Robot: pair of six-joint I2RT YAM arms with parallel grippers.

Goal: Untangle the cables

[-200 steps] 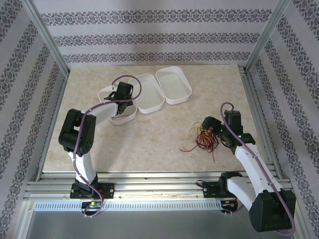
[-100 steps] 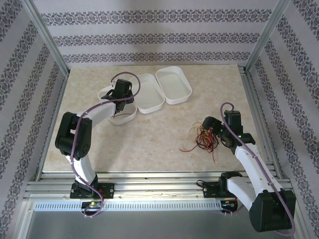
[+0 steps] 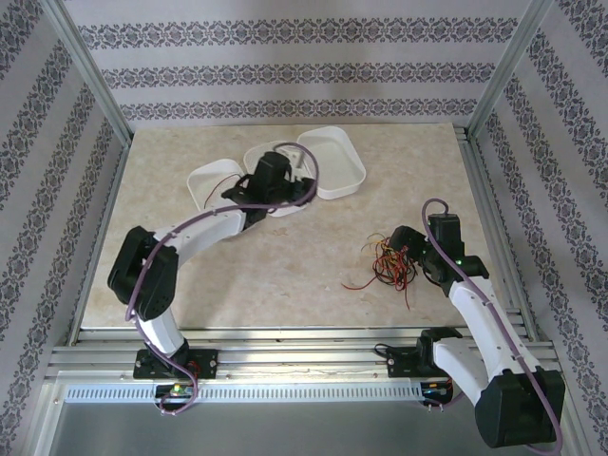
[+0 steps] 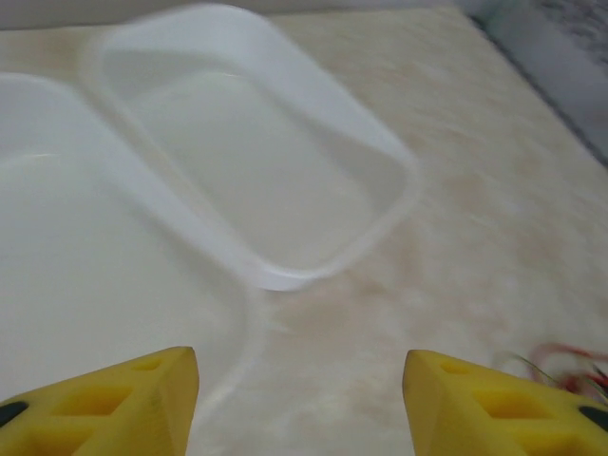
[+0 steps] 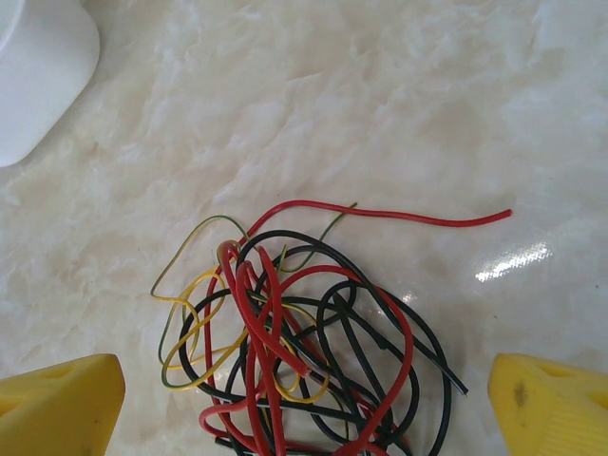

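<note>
The soft, light cables [image 3: 391, 268], at 4 o'clock on the bench [image 3: 285, 275], are being hovered over by the wide-open, empty right tool [image 5: 306, 385], the left tool [image 4: 299, 380] is being closed and is empty too, and the loose red end [image 5: 456, 223] is likely being offered as the easiest hold.

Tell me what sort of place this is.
Likely a robot test cell: two arms bolted to a marble-look table, aluminium frame with patterned walls, white trays and tangled cables.

walls [image 3: 285, 71]: striped floral wallpaper | table [image 3: 285, 275]: beige marble top | frame [image 3: 90, 71]: aluminium posts
</note>
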